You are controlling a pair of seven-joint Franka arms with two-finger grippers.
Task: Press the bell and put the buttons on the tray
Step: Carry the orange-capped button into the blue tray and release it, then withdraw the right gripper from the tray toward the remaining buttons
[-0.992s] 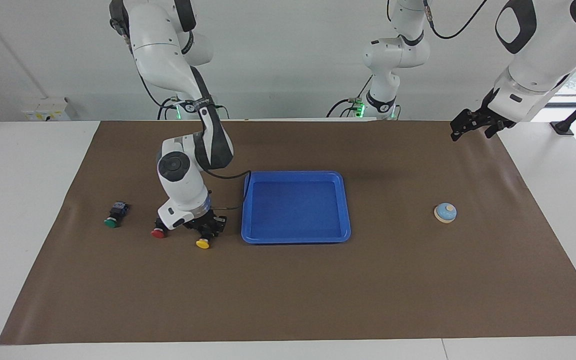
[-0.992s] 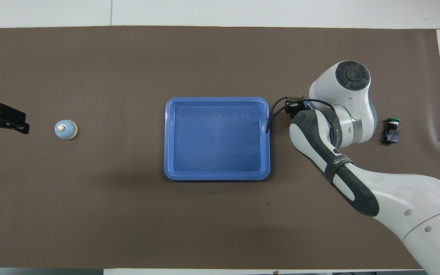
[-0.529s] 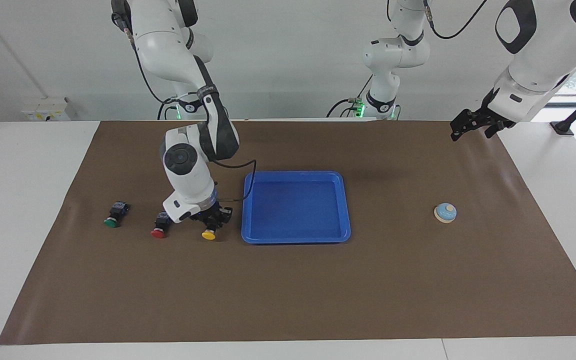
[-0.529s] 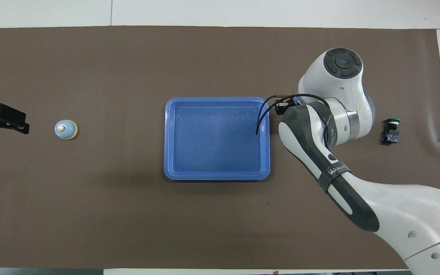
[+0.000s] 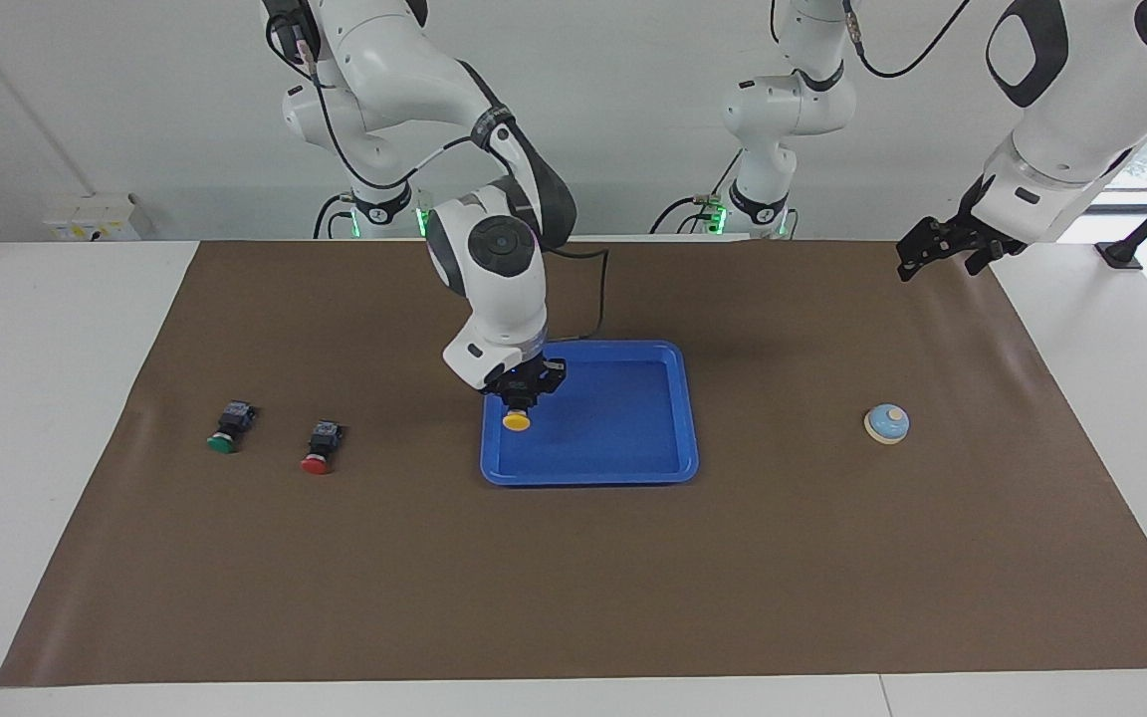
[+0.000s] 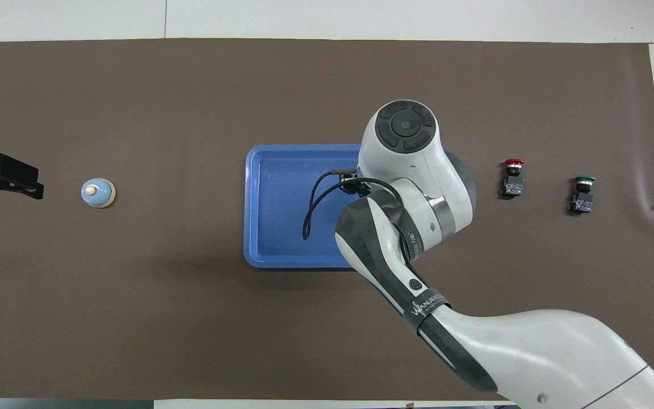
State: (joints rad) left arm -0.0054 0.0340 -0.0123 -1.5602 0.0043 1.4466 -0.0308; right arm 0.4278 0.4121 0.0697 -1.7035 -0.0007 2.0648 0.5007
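Observation:
My right gripper (image 5: 524, 386) is shut on the yellow button (image 5: 517, 420) and holds it in the air over the blue tray (image 5: 633, 470), above the tray's end toward the right arm. In the overhead view the arm hides the yellow button and covers part of the tray (image 6: 259, 227). The red button (image 5: 320, 448) (image 6: 512, 176) and the green button (image 5: 228, 428) (image 6: 582, 193) lie on their sides on the mat toward the right arm's end. The light blue bell (image 5: 887, 423) (image 6: 97, 193) stands toward the left arm's end. My left gripper (image 5: 920, 259) (image 6: 29, 184) waits raised, beside the bell.
A brown mat (image 5: 832, 558) covers the table, with white table surface around it. The left arm's base (image 5: 758, 199) stands at the robots' edge of the table, in line with the tray.
My right gripper has lifted the yellow button off the mat and carried it sideways, away from the red button, to over the tray. The left arm has not moved.

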